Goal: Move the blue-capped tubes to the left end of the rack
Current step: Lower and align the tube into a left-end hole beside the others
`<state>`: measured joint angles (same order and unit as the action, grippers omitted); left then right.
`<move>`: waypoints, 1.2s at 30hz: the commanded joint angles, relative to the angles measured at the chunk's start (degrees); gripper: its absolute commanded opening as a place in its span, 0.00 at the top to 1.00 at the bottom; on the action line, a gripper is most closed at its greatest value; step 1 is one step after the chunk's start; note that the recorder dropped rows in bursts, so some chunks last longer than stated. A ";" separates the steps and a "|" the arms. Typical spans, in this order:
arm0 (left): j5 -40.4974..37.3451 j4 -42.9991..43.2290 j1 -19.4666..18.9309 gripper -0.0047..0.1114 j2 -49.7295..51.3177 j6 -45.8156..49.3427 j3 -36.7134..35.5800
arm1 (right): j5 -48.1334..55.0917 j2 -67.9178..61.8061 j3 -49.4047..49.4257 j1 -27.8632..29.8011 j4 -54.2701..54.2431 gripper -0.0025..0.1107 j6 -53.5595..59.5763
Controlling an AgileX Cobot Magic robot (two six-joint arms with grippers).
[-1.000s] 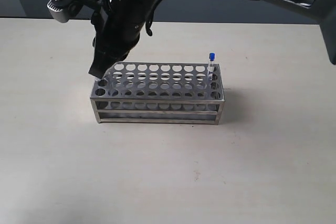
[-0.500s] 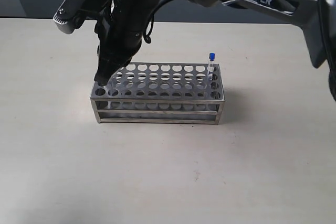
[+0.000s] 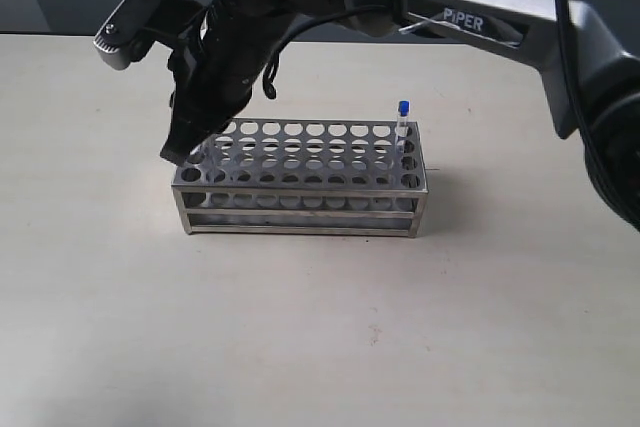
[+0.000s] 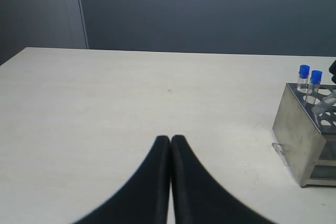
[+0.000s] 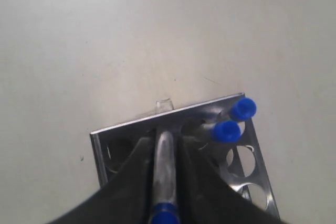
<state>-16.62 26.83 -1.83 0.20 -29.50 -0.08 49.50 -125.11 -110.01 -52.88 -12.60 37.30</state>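
The steel rack [image 3: 300, 215] stands mid-table. My right gripper [image 3: 183, 154] reaches across to its left end and is shut on a blue-capped tube [image 5: 164, 166]. The tube is tilted, with its lower end over a hole by the rack's end edge [image 5: 131, 125]. Two more blue-capped tubes [image 5: 226, 130] [image 5: 243, 108] stand in holes beside it. The left wrist view shows them [image 4: 315, 80] [image 4: 304, 73] at the end of the rack [image 4: 299, 129]. Another blue-capped tube [image 3: 403, 122] stands at the rack's right end. My left gripper [image 4: 170, 139] hovers over bare table, shut and empty.
The pale tabletop [image 3: 300, 347] runs all round the rack. A dark wall [image 4: 210, 9] lies behind the table's far edge. The right arm's dark body [image 3: 240, 37] hangs over the rack's left back corner.
The right gripper with its tube has shifted slightly left and down at the rack's left end, and the arm has swung further into view. The rack and the right-end tube have not moved.
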 commanded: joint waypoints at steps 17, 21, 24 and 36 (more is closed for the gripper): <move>0.04 0.05 0.22 0.95 -0.20 -0.10 0.08 | -7.89 -4.38 -0.04 0.17 -4.34 0.99 0.23; -0.06 -0.05 0.22 0.95 -0.20 -0.10 0.08 | -8.12 -4.38 -0.04 0.17 -4.60 0.99 0.33; -0.06 -0.05 0.22 0.95 -0.20 -0.10 0.08 | -7.99 -4.38 -0.04 0.17 -4.54 0.99 0.36; -0.06 -0.05 0.22 0.95 -0.20 -0.10 0.08 | -8.24 -4.38 -0.04 0.17 1.86 0.99 -3.51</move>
<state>-16.62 26.83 -1.83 0.20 -29.50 -0.08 40.72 -128.00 -110.40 -52.97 -15.88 35.01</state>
